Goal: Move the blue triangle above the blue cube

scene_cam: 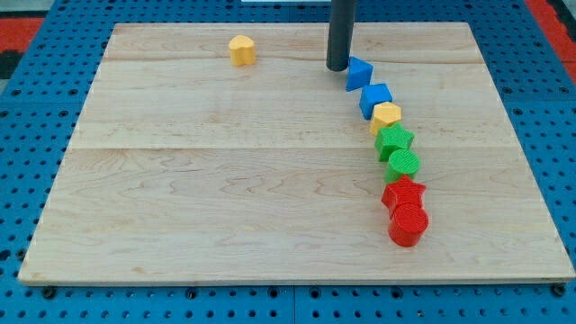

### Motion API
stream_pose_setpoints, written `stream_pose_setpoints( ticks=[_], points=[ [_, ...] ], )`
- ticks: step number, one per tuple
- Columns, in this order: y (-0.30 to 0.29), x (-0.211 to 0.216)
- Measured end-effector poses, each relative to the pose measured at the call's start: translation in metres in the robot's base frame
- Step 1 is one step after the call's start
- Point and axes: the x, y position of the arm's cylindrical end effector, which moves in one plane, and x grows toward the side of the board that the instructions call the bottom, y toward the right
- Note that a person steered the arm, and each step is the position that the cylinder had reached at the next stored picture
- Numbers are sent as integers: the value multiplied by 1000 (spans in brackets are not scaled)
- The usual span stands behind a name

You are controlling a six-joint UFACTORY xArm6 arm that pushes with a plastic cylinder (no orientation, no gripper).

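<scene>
The blue triangle (pixel 359 72) lies near the view's top, right of centre, just above and a little left of the blue cube (pixel 375 97), touching or almost touching it. My tip (pixel 338 67) stands right at the triangle's left side, against it or nearly so. The rod rises straight up out of the view's top.
Below the blue cube a curved chain runs down the view: a yellow hexagon (pixel 387 115), a green star (pixel 395 140), a green cylinder (pixel 404 165), a red star (pixel 404 193), a red cylinder (pixel 409 222). A second yellow block (pixel 241 49) sits at the top left. The wooden board (pixel 180 180) lies on blue pegboard.
</scene>
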Motion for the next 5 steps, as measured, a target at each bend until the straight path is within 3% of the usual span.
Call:
stream_pose_setpoints(
  ticks=[5],
  points=[
    [-3, 38]
  ],
)
